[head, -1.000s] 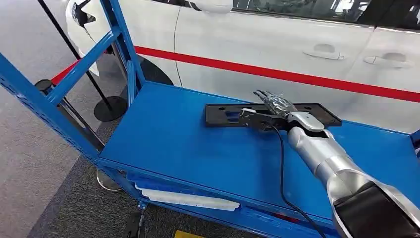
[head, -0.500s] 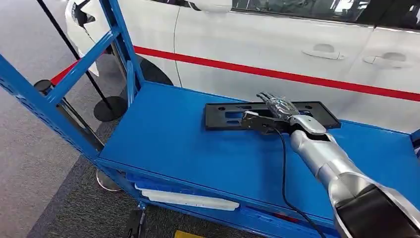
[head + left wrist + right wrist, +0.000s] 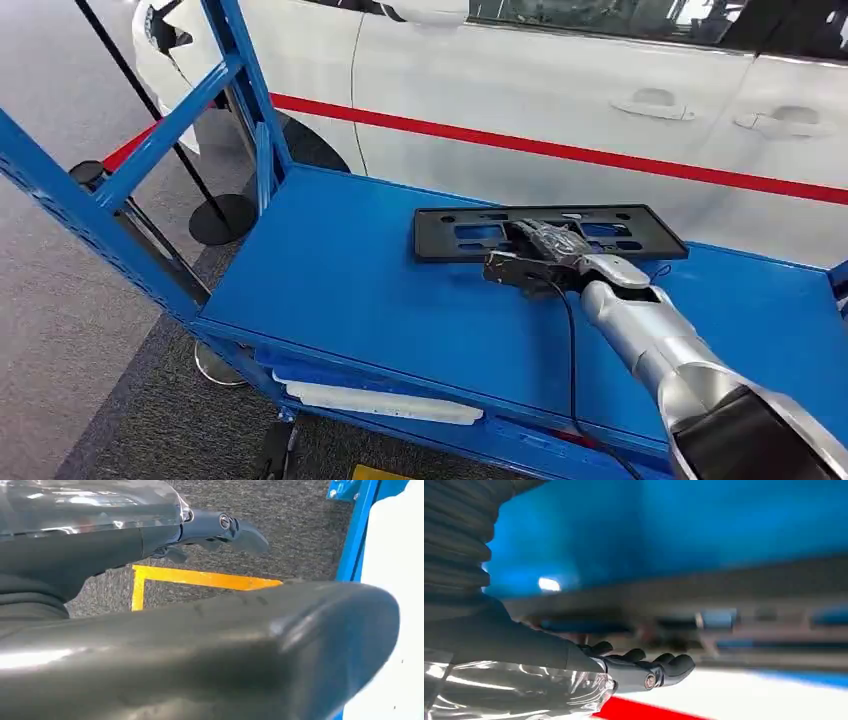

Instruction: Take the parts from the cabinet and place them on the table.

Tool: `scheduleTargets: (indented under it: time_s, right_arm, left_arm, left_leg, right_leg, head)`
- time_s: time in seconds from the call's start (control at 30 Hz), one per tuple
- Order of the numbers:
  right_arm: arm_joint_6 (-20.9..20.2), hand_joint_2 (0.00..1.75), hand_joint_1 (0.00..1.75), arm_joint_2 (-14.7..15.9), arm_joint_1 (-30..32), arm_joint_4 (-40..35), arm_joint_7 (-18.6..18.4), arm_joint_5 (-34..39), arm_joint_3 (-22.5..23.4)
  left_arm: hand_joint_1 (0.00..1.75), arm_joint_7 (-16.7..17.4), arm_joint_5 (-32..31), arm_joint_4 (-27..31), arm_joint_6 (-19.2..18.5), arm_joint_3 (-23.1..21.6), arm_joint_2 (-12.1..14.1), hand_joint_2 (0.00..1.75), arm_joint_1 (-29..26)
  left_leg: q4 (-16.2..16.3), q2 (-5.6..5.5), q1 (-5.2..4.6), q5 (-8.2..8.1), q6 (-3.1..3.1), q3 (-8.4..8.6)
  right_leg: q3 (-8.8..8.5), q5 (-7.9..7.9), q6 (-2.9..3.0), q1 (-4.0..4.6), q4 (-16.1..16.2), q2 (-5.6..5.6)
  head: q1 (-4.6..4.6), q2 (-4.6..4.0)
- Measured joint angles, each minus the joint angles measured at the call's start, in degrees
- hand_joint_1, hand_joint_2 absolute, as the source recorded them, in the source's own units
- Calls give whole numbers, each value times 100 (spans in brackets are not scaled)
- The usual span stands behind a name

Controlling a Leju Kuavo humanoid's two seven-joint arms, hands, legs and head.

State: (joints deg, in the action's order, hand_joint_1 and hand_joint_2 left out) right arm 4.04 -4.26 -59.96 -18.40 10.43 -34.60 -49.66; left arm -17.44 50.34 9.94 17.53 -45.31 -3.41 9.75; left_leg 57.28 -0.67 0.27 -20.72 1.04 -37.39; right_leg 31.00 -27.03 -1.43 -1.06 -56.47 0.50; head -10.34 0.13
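Right hand (image 3: pixel 545 252) has moved down over the black part (image 3: pixel 470 233).

Right arm stretched forward, silver forearm angled up to the right hand (image 3: pixel 545 252), fingers (image 3: pixel 659 665) loosely curled and empty. Left hand (image 3: pixel 210 530) hangs low, dark fingers partly bent, gripping nothing.

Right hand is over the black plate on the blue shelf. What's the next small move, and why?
Probably lower the right hand a little and close the fingers on the near edge of the black plate. The plate lies flat on the blue shelf, apparently not gripped, and the fingers look loosely curled above it.
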Motion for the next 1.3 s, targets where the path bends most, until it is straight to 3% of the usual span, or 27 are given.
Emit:
scheduleTargets:
  time_s: [1.3]
  right_arm:
    - [208, 175, 0, -94, 115, -7, 72, -26, -17]
  left_arm:
    - [0, -195, -116, 0, -50, -63, -94, 0, -4]
  left_leg:
    - [0, 0, 0, 0, 0, 3]
  right_leg:
    - [0, 0, 0, 0, 0, 0]
  head:
    - [0, 0]
